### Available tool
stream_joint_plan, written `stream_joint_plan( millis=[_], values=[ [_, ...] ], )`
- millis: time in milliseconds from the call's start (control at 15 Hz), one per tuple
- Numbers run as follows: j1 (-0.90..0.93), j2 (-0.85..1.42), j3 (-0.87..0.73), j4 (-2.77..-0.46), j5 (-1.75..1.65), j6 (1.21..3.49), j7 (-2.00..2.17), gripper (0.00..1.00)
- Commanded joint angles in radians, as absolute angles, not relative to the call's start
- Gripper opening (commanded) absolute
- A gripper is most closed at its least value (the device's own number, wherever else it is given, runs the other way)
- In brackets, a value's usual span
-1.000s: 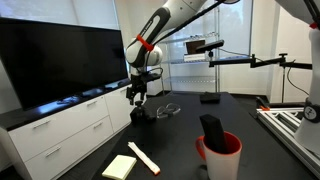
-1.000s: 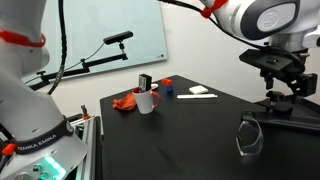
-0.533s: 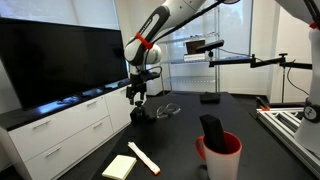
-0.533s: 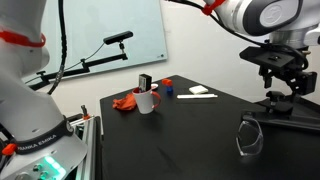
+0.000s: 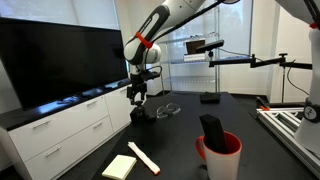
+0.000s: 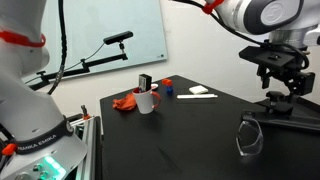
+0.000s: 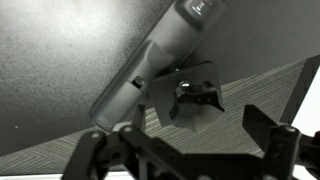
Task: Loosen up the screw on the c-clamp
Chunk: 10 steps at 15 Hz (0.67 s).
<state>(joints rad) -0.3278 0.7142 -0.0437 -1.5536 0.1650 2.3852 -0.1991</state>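
Note:
The c-clamp is a small dark metal lump at the edge of the black table, and it also shows in the other exterior view. In the wrist view the c-clamp lies between the fingers, its screw handle facing the camera. My gripper hangs just above the clamp, as it also does from the opposite side. In the wrist view my gripper is open and empty, with a finger on each side of the clamp and not touching it.
Clear safety glasses lie beside the clamp. A white mug holds a black object. A pad of yellow sticky notes and a white stick lie in front. A white cabinet with a monitor stands beside the table.
The gripper has edged slightly sideways over the clamp; nothing else has moved.

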Motion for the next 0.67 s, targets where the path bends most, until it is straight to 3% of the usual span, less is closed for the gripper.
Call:
stream_joint_plan(
  millis=[0, 267, 333, 467, 600],
  values=[
    [-0.333, 0.714, -0.041, -1.522, 0.158, 2.342, -0.227, 1.00],
    [-0.330, 0.714, -0.042, -1.525, 0.156, 2.342, -0.227, 0.99],
    [-0.329, 0.714, -0.043, -1.525, 0.155, 2.342, -0.226, 0.75],
    [-0.328, 0.715, -0.043, -1.523, 0.155, 2.342, -0.224, 0.71],
    [-0.327, 0.714, -0.044, -1.524, 0.155, 2.342, -0.224, 0.53]
  ],
)
